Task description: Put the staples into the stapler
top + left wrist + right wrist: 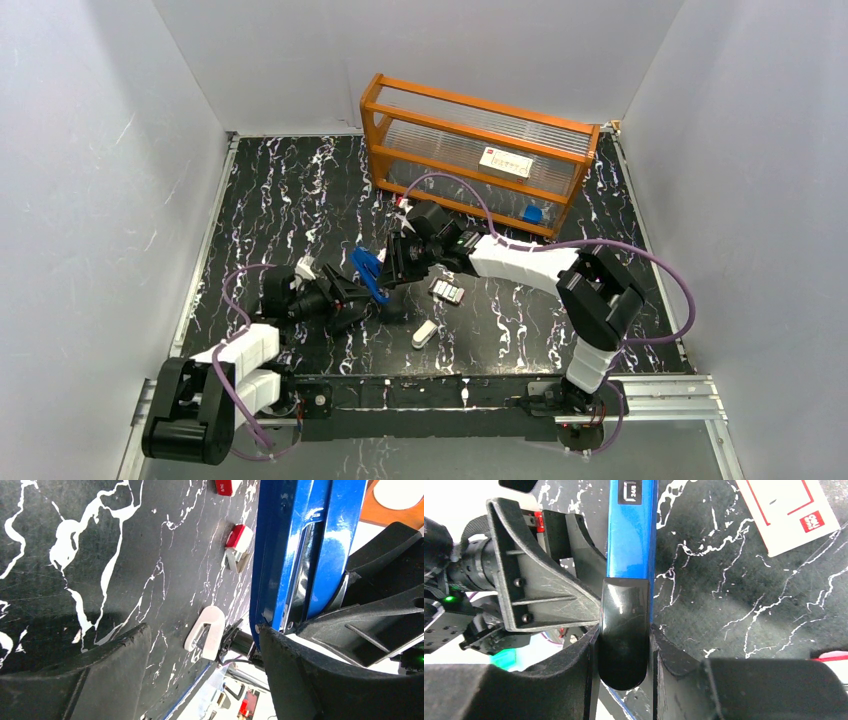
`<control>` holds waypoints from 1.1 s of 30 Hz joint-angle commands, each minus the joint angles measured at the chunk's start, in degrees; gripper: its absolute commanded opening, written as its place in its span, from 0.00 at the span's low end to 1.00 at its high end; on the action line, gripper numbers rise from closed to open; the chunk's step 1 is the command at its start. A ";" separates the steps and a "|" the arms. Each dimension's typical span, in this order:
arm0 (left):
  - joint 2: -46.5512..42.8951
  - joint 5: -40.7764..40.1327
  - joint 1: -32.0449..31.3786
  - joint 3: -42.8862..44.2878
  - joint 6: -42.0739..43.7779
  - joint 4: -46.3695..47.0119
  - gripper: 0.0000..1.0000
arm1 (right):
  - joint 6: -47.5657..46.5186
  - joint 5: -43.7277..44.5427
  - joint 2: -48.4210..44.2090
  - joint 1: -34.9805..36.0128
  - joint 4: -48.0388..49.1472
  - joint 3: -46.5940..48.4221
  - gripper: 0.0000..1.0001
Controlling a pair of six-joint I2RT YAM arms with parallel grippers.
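The blue stapler (370, 273) with its black front end (624, 630) is held off the mat between the two arms. My right gripper (624, 652) is shut on that black end, one finger on each side. My left gripper (200, 675) stands open and wide. The stapler's blue body (295, 555) lies against its right finger (320, 680) only, and the left finger (75, 680) is well away from it. The staples (447, 291), a small silvery block, lie on the mat just right of the stapler, apart from both grippers.
A small white rounded object (424, 333) lies on the mat near the front. Red-and-white box pieces (239, 537) lie close by, and a red-and-white card (786, 512) lies flat on the mat. An orange rack (478, 150) stands at the back.
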 commanded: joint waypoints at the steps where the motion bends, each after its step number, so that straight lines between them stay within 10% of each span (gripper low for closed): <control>1: -2.09 0.23 -0.18 1.57 -1.83 4.91 0.73 | 1.86 -5.77 -3.24 1.02 7.07 -0.13 0.24; 15: -9.65 -3.84 -0.27 3.89 4.30 -9.74 0.56 | 0.99 1.72 -3.61 1.08 4.24 -0.80 0.24; 26: -9.65 -2.21 -0.27 2.75 -0.61 -0.85 0.74 | 0.17 0.41 -2.99 1.07 5.28 -0.93 0.25; 33: -2.58 -0.12 -0.43 2.77 0.72 1.13 0.49 | 1.93 -0.84 -3.69 1.08 7.68 -1.39 0.25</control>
